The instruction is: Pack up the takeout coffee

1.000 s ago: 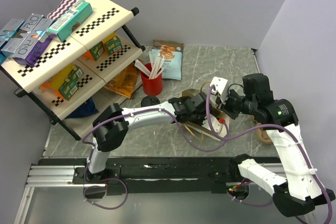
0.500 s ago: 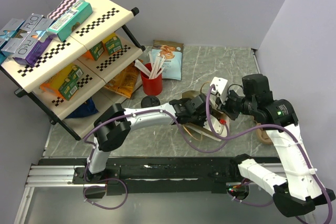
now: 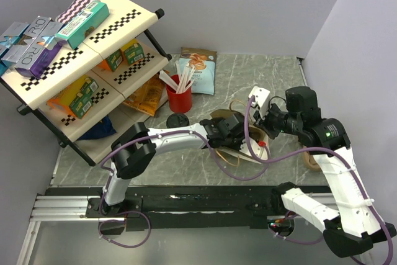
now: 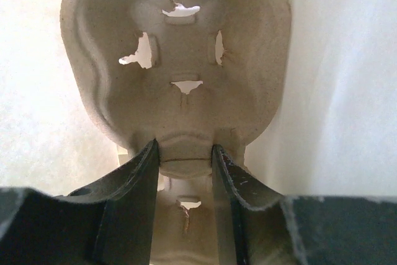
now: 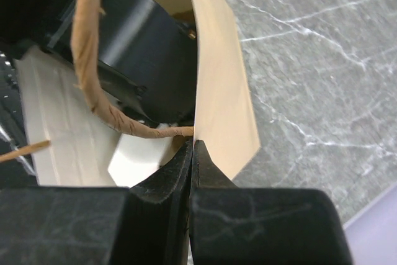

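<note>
The takeout coffee (image 3: 178, 120) shows as a round black lid on the table just below the red cup; its green wall cannot be made out from above. My left gripper (image 3: 234, 130) (image 4: 184, 153) reaches into a brown paper bag (image 3: 231, 153) standing open at mid-table. It is shut on the middle ridge of a grey pulp cup carrier (image 4: 177, 60), whose cup wells are empty. My right gripper (image 3: 265, 130) (image 5: 192, 147) is shut on the bag's rim (image 5: 217, 79), beside a twisted paper handle (image 5: 93, 48).
A red cup with white stirrers (image 3: 178, 98) stands behind the coffee, with a snack pouch (image 3: 198, 69) beyond it. A three-tier checkered shelf (image 3: 80, 60) of boxes and bags fills the left side. A thick-rimmed tan object lies to the right.
My left gripper has edged slightly farther into the bag with the carrier. My right gripper has hardly moved, still pinching the bag rim.
</note>
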You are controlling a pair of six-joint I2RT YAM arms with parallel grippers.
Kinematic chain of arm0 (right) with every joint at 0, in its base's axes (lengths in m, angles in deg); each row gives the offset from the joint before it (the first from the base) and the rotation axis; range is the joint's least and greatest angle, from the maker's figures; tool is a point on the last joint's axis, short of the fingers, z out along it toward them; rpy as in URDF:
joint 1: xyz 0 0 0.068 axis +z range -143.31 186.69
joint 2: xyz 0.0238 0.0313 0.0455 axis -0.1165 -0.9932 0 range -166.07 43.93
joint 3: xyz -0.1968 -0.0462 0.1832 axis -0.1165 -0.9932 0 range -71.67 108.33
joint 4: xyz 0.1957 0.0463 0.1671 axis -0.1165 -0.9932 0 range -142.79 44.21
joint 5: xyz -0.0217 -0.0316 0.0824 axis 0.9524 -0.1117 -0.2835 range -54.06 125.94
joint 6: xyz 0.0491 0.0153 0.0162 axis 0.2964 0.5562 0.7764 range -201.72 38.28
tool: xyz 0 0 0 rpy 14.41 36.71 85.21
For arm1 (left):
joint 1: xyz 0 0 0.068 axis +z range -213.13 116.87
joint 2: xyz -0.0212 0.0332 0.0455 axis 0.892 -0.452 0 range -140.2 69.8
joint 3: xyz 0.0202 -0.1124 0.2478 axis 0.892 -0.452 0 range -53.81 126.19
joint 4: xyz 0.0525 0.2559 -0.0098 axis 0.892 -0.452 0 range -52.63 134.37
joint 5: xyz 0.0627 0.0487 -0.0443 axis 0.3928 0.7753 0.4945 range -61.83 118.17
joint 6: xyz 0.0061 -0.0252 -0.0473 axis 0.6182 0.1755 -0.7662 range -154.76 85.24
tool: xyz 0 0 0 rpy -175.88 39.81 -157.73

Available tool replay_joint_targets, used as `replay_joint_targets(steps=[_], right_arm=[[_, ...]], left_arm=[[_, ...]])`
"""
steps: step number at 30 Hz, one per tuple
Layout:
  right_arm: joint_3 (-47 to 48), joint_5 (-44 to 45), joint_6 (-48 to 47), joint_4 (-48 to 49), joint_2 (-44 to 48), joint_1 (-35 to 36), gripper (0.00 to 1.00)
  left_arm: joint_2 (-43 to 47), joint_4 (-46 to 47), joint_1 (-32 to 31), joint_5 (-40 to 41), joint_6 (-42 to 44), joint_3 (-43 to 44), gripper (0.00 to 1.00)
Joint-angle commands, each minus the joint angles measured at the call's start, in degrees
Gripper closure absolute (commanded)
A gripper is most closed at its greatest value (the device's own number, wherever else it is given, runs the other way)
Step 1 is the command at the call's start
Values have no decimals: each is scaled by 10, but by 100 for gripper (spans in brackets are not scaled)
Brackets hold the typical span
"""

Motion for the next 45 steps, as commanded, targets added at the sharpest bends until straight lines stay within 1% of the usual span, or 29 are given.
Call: replay_joint_targets(steps=[1, 2, 7, 9, 10, 12, 13, 15, 16, 19, 21, 22, 26, 32, 36, 40, 45], right_arm=[[28, -107, 1, 12, 11, 12, 100], [28, -115, 2, 7, 10, 13, 100], [38, -147, 24, -11, 10, 13, 100], [42, -150, 25, -15, 11, 14, 100], [41, -145, 25, -15, 11, 14, 100], [33, -136, 24, -14, 15, 14, 100], [30, -126, 22, -13, 15, 14, 100], [22, -111, 22, -3, 17, 14, 100], [20, -108, 17, -2, 15, 14, 100], [22, -103, 19, 5, 9, 14, 100], [23, -102, 18, 5, 4, 13, 100], [21, -99, 17, 5, 4, 14, 100], [12, -73, 9, 7, 10, 13, 100], [-21, -27, 8, 23, 19, 14, 100], [-41, -7, 10, 32, 21, 14, 100], [-55, 17, 10, 43, 22, 14, 100], [-58, 30, 12, 48, 24, 14, 100]], left_arm=[[-32, -6, 0, 27, 5, 10, 92], [-32, 2, 1, 28, 5, 4, 85], [-49, 42, 0, 47, 13, -3, 84], [-51, 55, 1, 49, 18, -8, 79], [-50, 56, 0, 52, 19, -7, 68], [-49, 53, 0, 52, 12, -2, 59], [-47, 46, 1, 51, 8, 4, 50], [-37, 42, 3, 45, -3, 8, 43], [-32, 43, 4, 40, -7, 9, 34], [-26, 46, 6, 51, -23, 17, 27], [-24, 35, 6, 44, -25, 18, 26], [-21, 39, 5, 42, -25, 11, 21], [-4, 33, 6, 18, -32, 6, 19], [36, 35, 18, -27, -92, 9, 19], [74, 77, 23, -59, -130, -27, 19], [101, 112, 36, -118, -160, -55, 20], [125, 136, 46, -172, -190, -64, 22]])
